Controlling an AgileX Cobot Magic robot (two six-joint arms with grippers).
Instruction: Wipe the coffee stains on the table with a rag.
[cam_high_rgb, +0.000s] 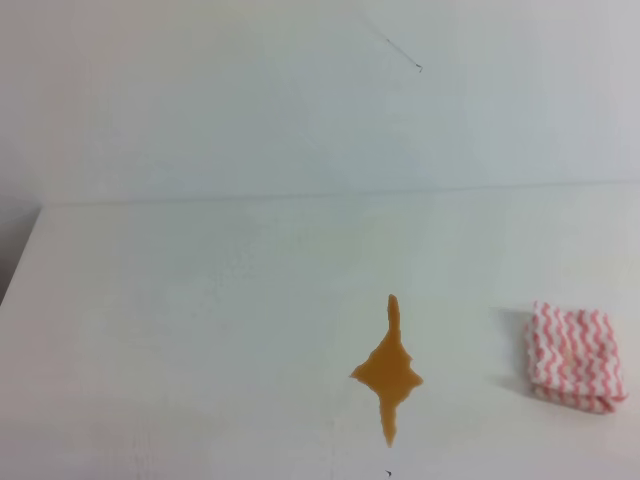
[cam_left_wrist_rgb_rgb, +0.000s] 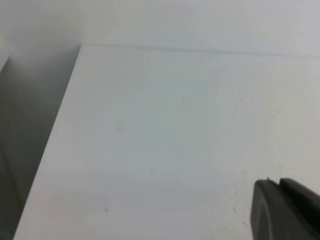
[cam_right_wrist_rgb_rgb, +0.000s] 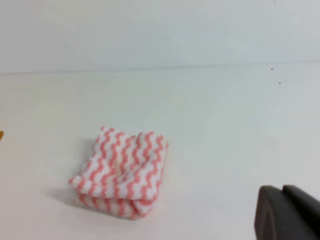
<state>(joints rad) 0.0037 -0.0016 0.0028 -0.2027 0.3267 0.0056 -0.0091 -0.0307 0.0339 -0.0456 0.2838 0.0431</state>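
In the exterior high view neither arm shows, so the scene reads as untouched. Going left to right, the left half of the table is bare white. Lower centre lies the coffee stains puddle, orange-brown and diamond-shaped, with one thin spike pointing up the frame and one down. Well apart from it, at the lower right edge of the frame, sits the rag, folded thick, pink-and-white zigzag side up, lying flat on the tabletop. Its place on the right suggests the right arm is meant to fetch it.

The left wrist view shows only bare tabletop and, in the lower right corner, a dark part of the left gripper; whether it is released or clenched cannot be told, and it grasps nothing visible. The right wrist view has the rag left of centre, and the right gripper as a dark block in the lower right corner, near the cloth but apart from it; its state cannot be told either.

The tabletop is matte and faintly speckled. A pale wall rises behind it, marked by a thin dark scratch at upper centre.
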